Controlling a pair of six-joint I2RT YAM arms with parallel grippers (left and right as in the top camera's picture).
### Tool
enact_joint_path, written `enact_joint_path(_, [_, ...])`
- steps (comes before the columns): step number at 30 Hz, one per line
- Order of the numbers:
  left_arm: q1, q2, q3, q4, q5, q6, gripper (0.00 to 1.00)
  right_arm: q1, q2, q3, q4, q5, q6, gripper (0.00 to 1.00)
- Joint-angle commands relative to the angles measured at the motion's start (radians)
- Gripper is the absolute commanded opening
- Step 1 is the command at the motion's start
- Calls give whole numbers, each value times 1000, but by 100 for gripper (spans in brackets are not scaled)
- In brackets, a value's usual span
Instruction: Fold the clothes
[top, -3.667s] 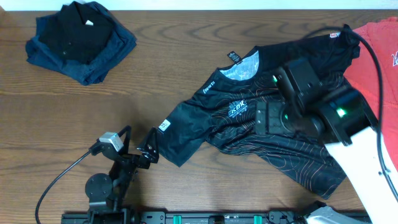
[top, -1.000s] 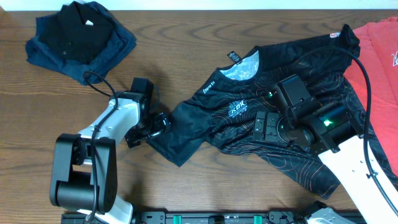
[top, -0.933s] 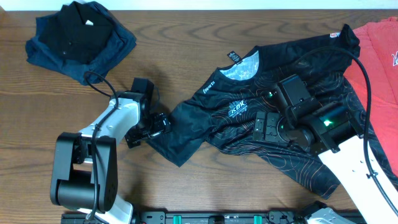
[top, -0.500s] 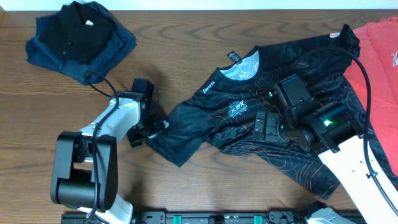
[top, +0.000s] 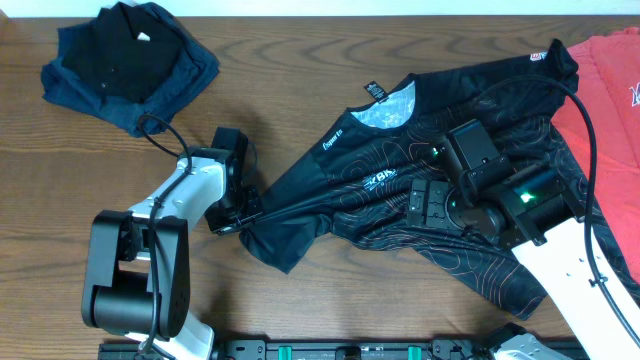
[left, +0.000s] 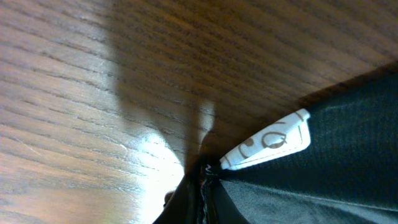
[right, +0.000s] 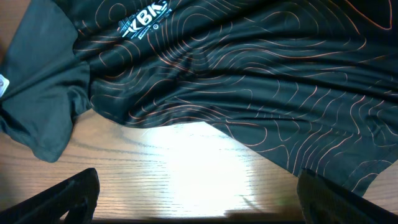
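The jersey lies rumpled and askew across the middle and right of the counter, chest logo up. It looks light, limp and slick, likely to slide and bunch, so hems and sleeve corners seem the best holds. The left claw is clenched on the sleeve edge, with the fabric drawn taut. The right claw hovers spread wide over the lower hem, grasping nothing.

Left arm: we see it reach up and right from its base, with the wrist bent back down. Left gripper: low at the table, jaws clamped on the sleeve edge of the jersey. Right arm: extends from the lower right. Right gripper: points down, with jaws wide apart and nothing between them.
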Motion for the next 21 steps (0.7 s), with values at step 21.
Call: enact_joint_path(21, [755,37,-8,-37,-17,-96,6,6,-3,-204,146,-143,13,99])
